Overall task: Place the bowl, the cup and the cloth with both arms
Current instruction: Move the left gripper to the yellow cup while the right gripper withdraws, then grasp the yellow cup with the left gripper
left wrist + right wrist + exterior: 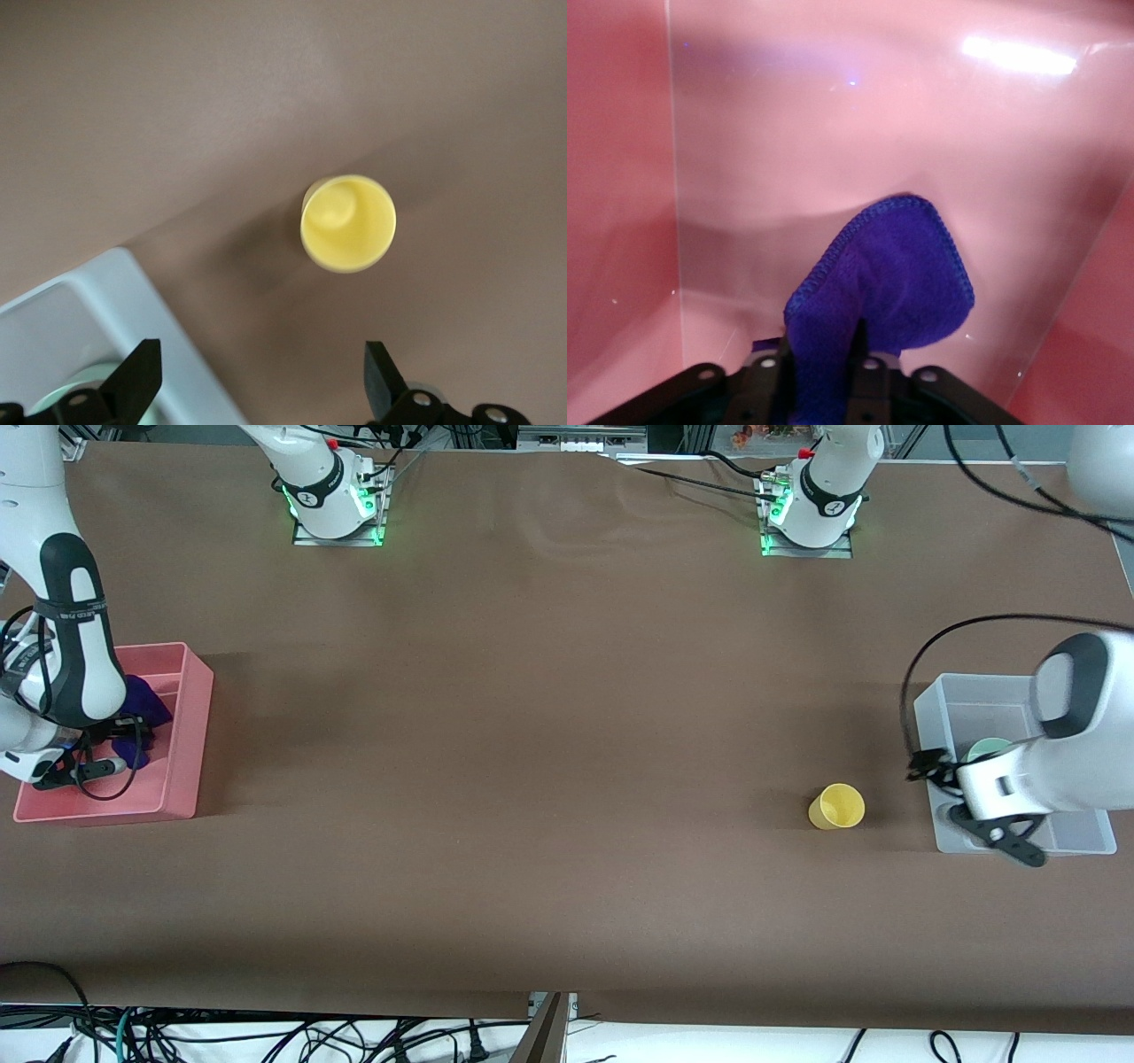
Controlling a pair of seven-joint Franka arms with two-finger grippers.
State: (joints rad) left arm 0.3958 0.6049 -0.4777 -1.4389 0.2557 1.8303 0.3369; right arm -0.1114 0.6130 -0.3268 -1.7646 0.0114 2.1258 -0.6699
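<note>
Plastic, cloth and a matt table cover

The cloth (890,274) pinched between the right gripper's (824,376) black fingers is soft purple fabric with a fuzzy nap and a stitched hem; around that gripper the pink bin (833,115) looks like glossy, slightly translucent plastic that catches bright highlights. Out ahead of the left gripper's (257,376) spread, matt black fingertips (133,376), the cup (348,223) is smooth yellow plastic with a soft sheen. Just under that gripper the grey bin (84,305) is pale, smooth plastic, and the bowl (985,749) in it looks glossy mint green. The table cover (549,779) is brown, matt and faintly creased.
</note>
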